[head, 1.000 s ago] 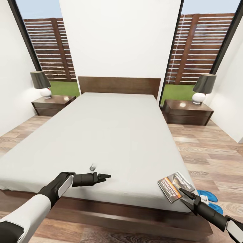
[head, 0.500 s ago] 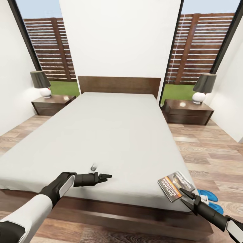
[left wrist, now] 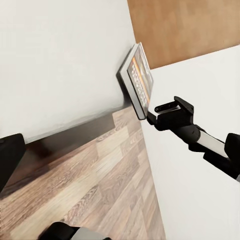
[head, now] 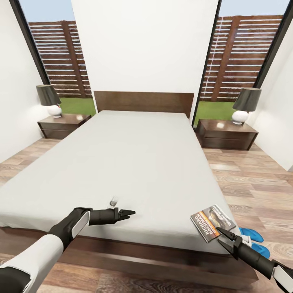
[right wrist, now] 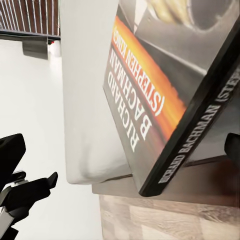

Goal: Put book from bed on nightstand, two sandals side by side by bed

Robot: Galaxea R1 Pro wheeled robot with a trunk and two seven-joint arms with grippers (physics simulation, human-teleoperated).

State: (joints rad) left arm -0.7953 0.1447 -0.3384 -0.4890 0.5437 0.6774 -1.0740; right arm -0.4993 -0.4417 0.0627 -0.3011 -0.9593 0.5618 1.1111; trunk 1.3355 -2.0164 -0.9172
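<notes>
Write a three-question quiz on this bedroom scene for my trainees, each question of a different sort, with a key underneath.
1. True or false: the book lies at the near right corner of the bed.
2. Multiple choice: the blue sandals are (A) on the mattress, (B) on the floor by the bed's right side, (C) on a nightstand.
3. Fill in: the right gripper has its tips at the book's near ____.

Key
1. True.
2. B. They lie on the wood floor, partly hidden behind the right arm.
3. Edge. The left gripper hovers over the mattress, away from the book.
</notes>
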